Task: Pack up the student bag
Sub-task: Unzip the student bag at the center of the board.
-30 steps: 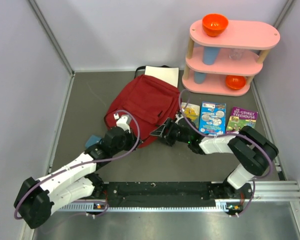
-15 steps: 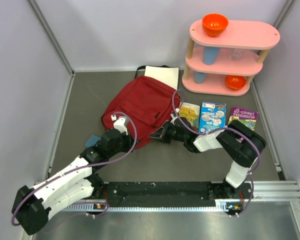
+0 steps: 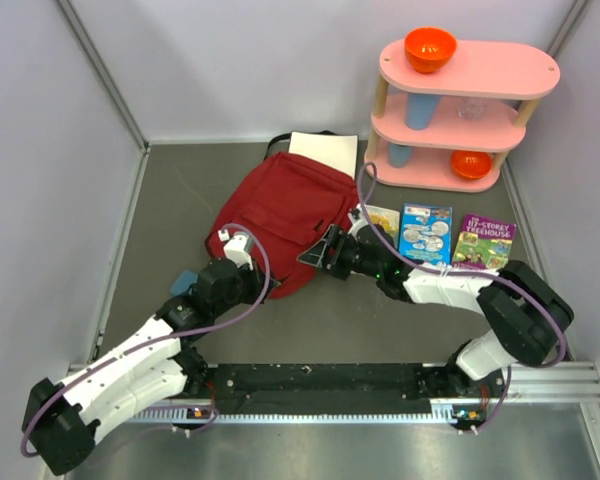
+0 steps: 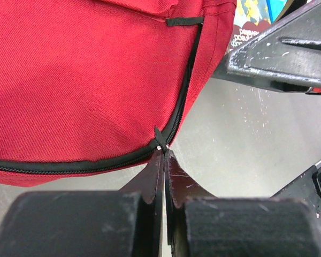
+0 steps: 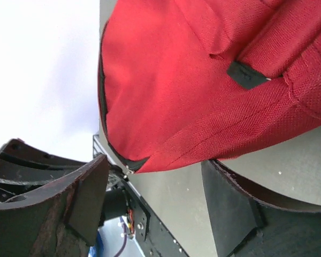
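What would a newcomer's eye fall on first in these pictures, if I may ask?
The dark red student bag lies mid-table, with both arms meeting at its near edge: the left gripper is shut on the black zipper pull, the right gripper open beside the bag's corner. At the far right stands a pink shelf holding an orange bowl on top, with three books lying in front of it.

Books [image 3: 426,235] right of student bag [image 3: 290,215]
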`<action>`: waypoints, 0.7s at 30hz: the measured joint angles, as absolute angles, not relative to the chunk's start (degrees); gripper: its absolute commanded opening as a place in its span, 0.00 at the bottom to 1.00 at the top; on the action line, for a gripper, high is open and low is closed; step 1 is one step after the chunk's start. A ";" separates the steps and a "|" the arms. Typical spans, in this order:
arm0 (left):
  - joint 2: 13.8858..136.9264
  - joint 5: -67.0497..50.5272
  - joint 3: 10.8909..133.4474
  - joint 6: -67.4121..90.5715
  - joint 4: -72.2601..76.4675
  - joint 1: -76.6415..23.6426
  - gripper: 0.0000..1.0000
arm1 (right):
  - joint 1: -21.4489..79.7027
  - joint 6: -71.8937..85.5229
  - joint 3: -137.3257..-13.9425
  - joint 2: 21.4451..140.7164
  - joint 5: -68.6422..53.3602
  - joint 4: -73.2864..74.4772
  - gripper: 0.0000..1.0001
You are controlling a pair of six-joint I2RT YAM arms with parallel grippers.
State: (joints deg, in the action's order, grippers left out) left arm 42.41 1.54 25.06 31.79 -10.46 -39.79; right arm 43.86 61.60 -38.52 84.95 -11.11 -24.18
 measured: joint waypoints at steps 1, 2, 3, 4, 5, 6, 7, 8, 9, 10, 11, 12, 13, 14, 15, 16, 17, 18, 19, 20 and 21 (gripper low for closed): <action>42.70 1.37 25.08 31.81 -10.33 -39.79 0.00 | 43.92 62.17 -37.98 85.34 -11.46 -24.95 0.73; 43.07 1.02 25.08 31.81 -10.31 -39.79 0.00 | 44.14 62.94 -37.17 85.67 -11.66 -26.00 0.73; 43.40 0.73 25.08 31.83 -10.28 -39.81 0.00 | 44.36 64.27 -35.75 86.19 -11.66 -27.90 0.73; 43.79 0.30 25.08 31.88 -10.26 -39.79 0.00 | 44.56 65.28 -34.76 86.74 -11.66 -28.88 0.73; 44.14 -0.12 25.08 31.92 -10.20 -39.79 0.00 | 44.95 66.83 -33.67 87.68 -11.57 -29.82 0.73; 44.47 -0.58 25.08 32.01 -10.07 -39.79 0.00 | 45.36 68.03 -33.08 88.53 -11.42 -30.52 0.73; 44.66 -0.86 25.08 32.03 -9.91 -39.79 0.00 | 45.82 69.41 -32.67 89.65 -11.29 -31.09 0.73; 44.77 -1.15 25.08 32.05 -9.82 -39.79 0.00 | 46.22 70.46 -32.58 90.59 -11.20 -31.66 0.73; 44.80 -1.50 25.08 32.03 -9.67 -39.79 0.00 | 46.57 71.61 -32.58 91.68 -11.05 -32.80 0.72; 44.77 -1.87 25.06 32.03 -9.52 -39.79 0.00 | 46.87 72.86 -32.56 92.88 -10.96 -34.41 0.69; 44.75 -2.17 25.06 32.01 -9.37 -39.79 0.00 | 47.11 74.13 -32.42 94.00 -10.68 -36.45 0.67; 44.75 -2.37 25.06 31.99 -9.23 -39.79 0.00 | 47.22 75.00 -32.18 94.80 -10.41 -38.54 0.63; 44.75 -2.57 25.06 31.97 -9.13 -39.79 0.00 | 47.29 76.31 -31.70 95.92 -10.15 -41.71 0.51; 44.73 -2.63 25.06 31.97 -9.08 -39.79 0.00 | 47.29 76.95 -31.46 96.64 -10.00 -43.55 0.43; 44.71 -2.68 25.04 31.97 -9.08 -39.79 0.00 | 47.31 77.84 -31.40 97.45 -9.91 -45.23 0.36; 44.56 -2.70 24.95 31.99 -9.04 -39.79 0.00 | 47.35 78.52 -31.40 98.15 -9.91 -46.63 0.18; 44.27 -2.70 24.77 32.01 -8.99 -39.79 0.00 | 47.37 79.02 -31.38 98.61 -9.89 -47.77 0.09; 43.90 -2.68 24.45 32.14 -8.88 -39.79 0.00 | 47.40 79.07 -31.31 98.83 -9.87 -48.56 0.01; 43.51 -2.68 24.01 32.45 -8.69 -39.79 0.00 | 47.40 79.85 -30.72 98.94 -9.85 -50.26 0.00; 43.33 -2.66 23.70 32.71 -8.56 -39.79 0.00 | 47.40 79.88 -30.13 98.85 -9.74 -51.33 0.00; 43.24 -2.66 23.42 33.01 -8.45 -39.79 0.00 | 47.40 80.01 -29.15 98.56 -9.58 -52.21 0.00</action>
State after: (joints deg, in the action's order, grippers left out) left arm 43.24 -2.66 23.42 33.01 -8.45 -39.79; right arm 47.40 80.01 -29.15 98.56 -9.58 -52.21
